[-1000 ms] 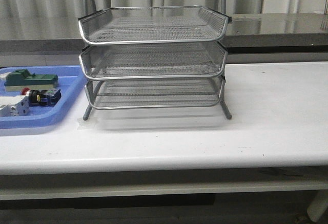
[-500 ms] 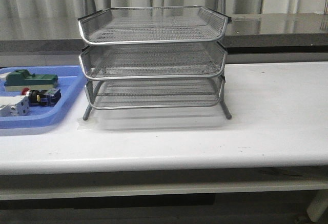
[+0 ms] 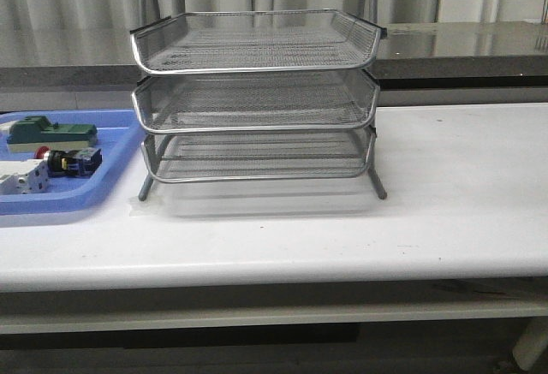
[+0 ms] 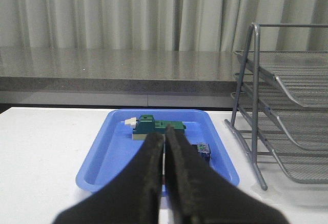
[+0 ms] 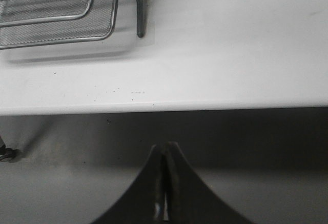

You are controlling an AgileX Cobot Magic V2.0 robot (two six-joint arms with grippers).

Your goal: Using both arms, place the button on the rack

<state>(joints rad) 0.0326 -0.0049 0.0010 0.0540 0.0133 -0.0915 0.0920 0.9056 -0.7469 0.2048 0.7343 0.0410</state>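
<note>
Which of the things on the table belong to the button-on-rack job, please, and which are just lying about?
Job: button, rack, left gripper, right gripper.
Lying about: green block, white block, blue tray.

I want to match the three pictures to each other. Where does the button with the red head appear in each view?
Front view: the button lies in the blue tray, far left, between the green block and the white block.
Left wrist view: only its blue end shows in the tray, beside the shut left gripper.
Right wrist view: not in it.
Shared landmark: the rack, in all three.
</note>
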